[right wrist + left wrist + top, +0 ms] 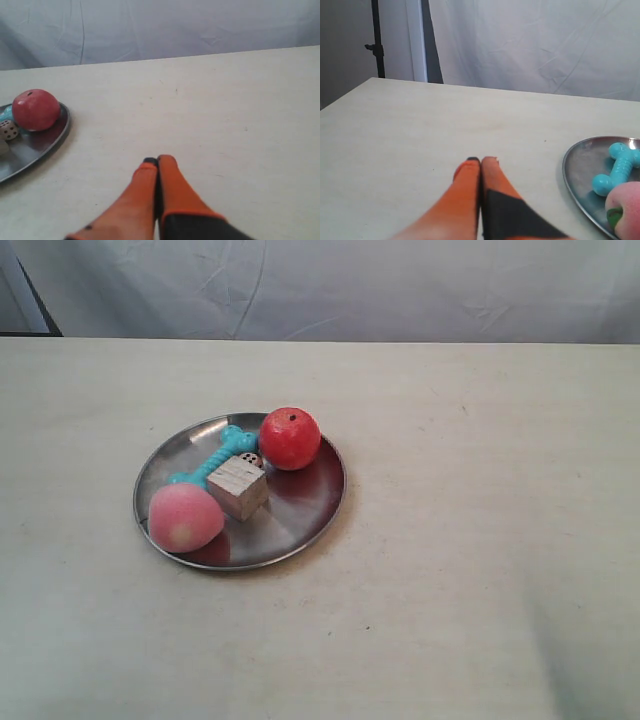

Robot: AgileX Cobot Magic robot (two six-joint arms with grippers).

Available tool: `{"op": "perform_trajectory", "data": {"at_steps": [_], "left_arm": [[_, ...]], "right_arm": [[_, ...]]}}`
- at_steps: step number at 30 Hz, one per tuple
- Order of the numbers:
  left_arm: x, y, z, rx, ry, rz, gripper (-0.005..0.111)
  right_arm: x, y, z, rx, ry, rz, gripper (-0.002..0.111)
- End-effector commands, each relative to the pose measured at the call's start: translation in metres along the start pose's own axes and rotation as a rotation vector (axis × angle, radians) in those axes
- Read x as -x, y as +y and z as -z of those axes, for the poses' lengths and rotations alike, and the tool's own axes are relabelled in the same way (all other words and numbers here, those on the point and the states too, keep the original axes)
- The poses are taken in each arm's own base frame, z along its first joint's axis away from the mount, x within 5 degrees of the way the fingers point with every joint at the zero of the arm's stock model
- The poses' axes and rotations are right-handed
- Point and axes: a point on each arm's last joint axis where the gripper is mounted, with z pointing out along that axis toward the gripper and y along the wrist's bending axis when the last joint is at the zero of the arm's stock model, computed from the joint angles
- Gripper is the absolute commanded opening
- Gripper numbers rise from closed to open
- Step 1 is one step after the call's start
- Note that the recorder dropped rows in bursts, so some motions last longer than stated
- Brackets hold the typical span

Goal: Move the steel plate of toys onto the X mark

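Note:
The steel plate (305, 502) rests on the pale table, left of centre in the exterior view. It carries a red apple (290, 438), a pink peach (185, 519), a teal bone (215, 458), a wooden cube (238, 487) and a tiny spotted die (251, 459). No X mark shows in any view. My left gripper (481, 161) is shut and empty over bare table, with the plate (582, 167), bone (616, 167) and peach (626, 207) off to one side. My right gripper (157, 161) is also shut and empty, apart from the plate (42, 145), apple (36, 109) and die (8, 129).
A wrinkled white cloth backdrop (400, 285) hangs behind the table's far edge. A dark stand (377, 40) rises beyond the table corner in the left wrist view. Neither arm appears in the exterior view.

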Motion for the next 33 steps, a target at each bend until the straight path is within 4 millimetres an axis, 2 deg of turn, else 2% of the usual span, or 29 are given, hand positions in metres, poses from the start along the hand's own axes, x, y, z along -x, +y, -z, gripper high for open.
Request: {"op": "perform_trajectory", "data": {"at_steps": [1,13,33], "left_arm": [[0.0004,0.0005,0.0001,0.005,-0.017,-0.02,0.0],[0.0004,0.0005,0.0001,0.005,-0.017,-0.02,0.0],[0.0004,0.0005,0.0001,0.005,-0.017,-0.02,0.0]], "right_arm": [[0.0007,0.0005,0.0003,0.004,-0.016,0.049,0.0],[0.0007,0.0005,0.0003,0.004,-0.017,0.161,0.0],[0.0007,0.0005,0.0003,0.004,-0.016,0.154,0.0]]}}
